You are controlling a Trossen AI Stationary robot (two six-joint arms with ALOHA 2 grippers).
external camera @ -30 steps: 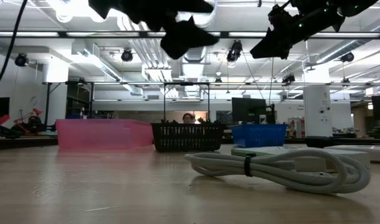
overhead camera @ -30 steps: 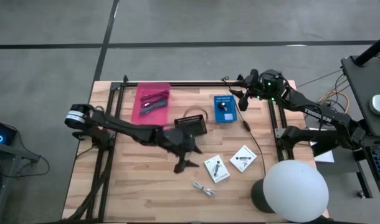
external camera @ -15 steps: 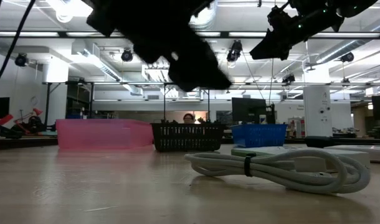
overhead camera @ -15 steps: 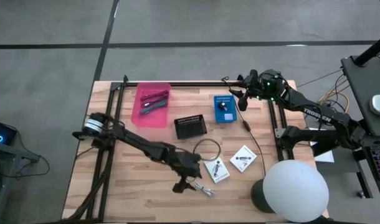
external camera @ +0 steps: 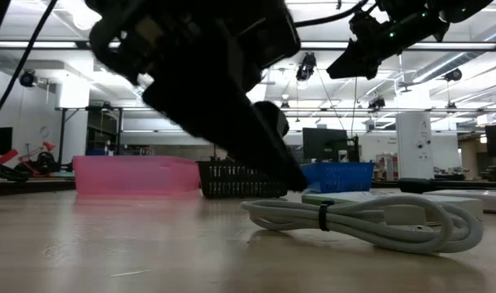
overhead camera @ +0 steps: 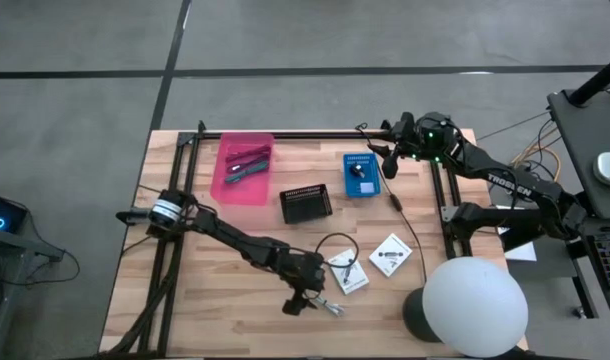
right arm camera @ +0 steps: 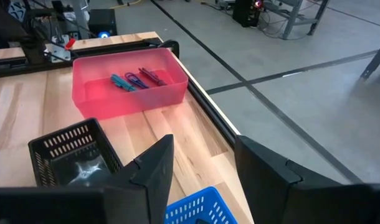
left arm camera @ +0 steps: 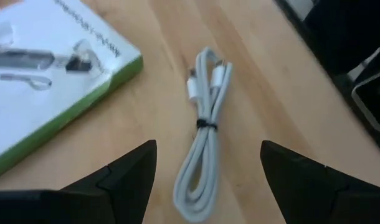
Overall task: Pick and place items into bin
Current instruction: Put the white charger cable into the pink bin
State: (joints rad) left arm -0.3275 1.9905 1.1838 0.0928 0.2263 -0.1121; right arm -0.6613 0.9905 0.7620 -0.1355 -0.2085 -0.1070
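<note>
Since a second ago, the left gripper [overhead camera: 303, 300] has travelled from beside the black mesh basket [overhead camera: 306, 203] down to the coiled white cable [overhead camera: 329, 304] near the counter's [overhead camera: 215, 300] front edge.

Left wrist view: its fingers [left arm camera: 118, 180] stand spread above that cable, beside a white flat packet [left arm camera: 47, 81].

Right wrist view: the right gripper [right arm camera: 202, 171], parted, hovers over the blue basket [right arm camera: 196, 208]; coloured pen-like sticks [right arm camera: 135, 79] lie in the pink plastic bin [right arm camera: 131, 93].

Three bins in a row at the table's [overhead camera: 205, 300] far side: pink plastic bin [overhead camera: 243, 168] left, black mesh basket [overhead camera: 306, 203] middle, blue mesh basket [overhead camera: 362, 174] right. Two white flat packets [overhead camera: 348, 271] nearer, side by side. Coiled white cable [overhead camera: 328, 304] just before them.
</note>
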